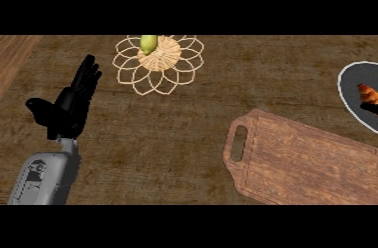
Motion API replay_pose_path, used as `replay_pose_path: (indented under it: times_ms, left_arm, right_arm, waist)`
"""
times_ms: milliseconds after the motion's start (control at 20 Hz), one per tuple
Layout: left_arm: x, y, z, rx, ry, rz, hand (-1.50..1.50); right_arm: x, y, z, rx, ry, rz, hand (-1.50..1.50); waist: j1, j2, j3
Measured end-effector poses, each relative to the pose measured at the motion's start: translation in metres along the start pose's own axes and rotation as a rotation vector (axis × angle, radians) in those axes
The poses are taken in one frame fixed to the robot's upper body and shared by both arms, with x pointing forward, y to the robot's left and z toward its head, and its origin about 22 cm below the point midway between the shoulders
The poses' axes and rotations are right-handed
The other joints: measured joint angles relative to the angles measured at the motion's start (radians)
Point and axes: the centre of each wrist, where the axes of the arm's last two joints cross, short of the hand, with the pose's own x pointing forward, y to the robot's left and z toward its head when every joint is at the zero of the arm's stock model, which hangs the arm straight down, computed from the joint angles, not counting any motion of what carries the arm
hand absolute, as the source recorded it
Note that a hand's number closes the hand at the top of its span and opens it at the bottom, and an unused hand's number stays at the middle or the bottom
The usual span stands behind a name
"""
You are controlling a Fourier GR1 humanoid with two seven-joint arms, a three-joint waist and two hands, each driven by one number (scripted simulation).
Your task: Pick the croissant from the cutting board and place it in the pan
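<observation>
The croissant [367,93], orange-brown, lies inside the dark pan [347,87] with a pale rim, cut off by the view's right edge. The wooden cutting board [303,167] with a handle slot sits at the lower right, with nothing on it. A black sliver of my right hand [369,109] shows at the right edge, just below the croissant and touching or nearly touching it; the rest of the hand is out of view. My left hand [70,107] stands open at the left, fingers up, resting away from the board and pan.
A woven flower-shaped trivet [159,67] lies at the top centre, with a yellow-green item [149,43] on its far side. A lighter wooden strip [15,54] runs along the counter's upper left corner.
</observation>
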Motion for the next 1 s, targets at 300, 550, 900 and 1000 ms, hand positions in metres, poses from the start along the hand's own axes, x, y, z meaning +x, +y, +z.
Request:
replay_pose_path:
  times_ms: [300,550,900,1000]
  left_arm:
    - [0.003,0.005,0.002,0.008,0.006,-0.002,0.00]
    - [0.000,0.003,0.007,0.025,0.021,0.003,0.00]
    - [-0.008,0.014,0.014,0.057,0.039,-0.004,0.00]
    - [-0.009,0.018,0.014,0.064,0.043,-0.010,0.00]
  right_arm:
    - [-0.012,-0.006,0.005,-0.059,-0.076,-0.123,-1.50]
    - [-0.027,-0.017,0.014,-0.144,-0.127,-0.303,-1.50]
    - [-0.072,-0.057,0.049,-0.066,-0.193,-0.509,-1.50]
    - [-0.086,-0.070,0.063,-0.066,-0.190,-0.522,-1.50]
  waist:
    - [-0.011,-0.006,0.000]
    - [-0.033,-0.014,-0.001]
    - [-0.063,-0.027,-0.005]
    - [-0.071,-0.029,-0.005]
